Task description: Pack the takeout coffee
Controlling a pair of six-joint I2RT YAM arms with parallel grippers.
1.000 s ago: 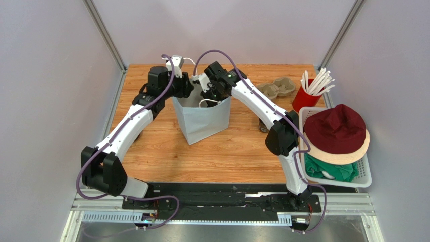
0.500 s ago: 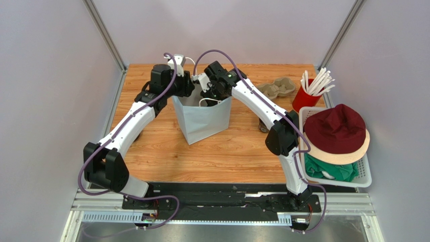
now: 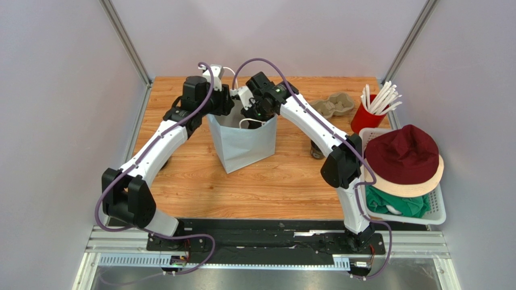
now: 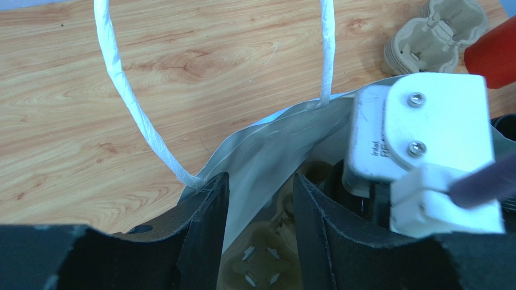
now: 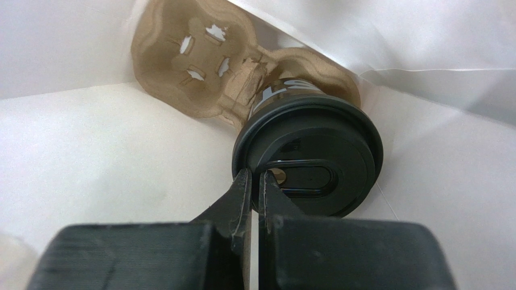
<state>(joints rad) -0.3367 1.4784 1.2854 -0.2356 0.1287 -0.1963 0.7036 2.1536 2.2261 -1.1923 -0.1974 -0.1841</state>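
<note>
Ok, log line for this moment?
left gripper: open astride bag rim | right gripper: shut, tips at cup lid | cup: in carrier inside bag

Black-lidded takeout coffee (image 5: pixel 307 158) inside bag (image 5: pixel 91 151)

Soft, even overhead light; crisp wide view, wrist views soft up close.

In the top view, flat white light falls from above and leaves only faint shadows beneath the arms on the wooden table (image 3: pixel 284 181), with no glare. Inside the white paper bag (image 5: pixel 91 151) the light is bright and diffuse, and the takeout coffee (image 5: pixel 309 157) shows a dull sheen on its black lid. The black fingers (image 4: pixel 206 229) at the bottom of each wrist view are out of focus.
</note>
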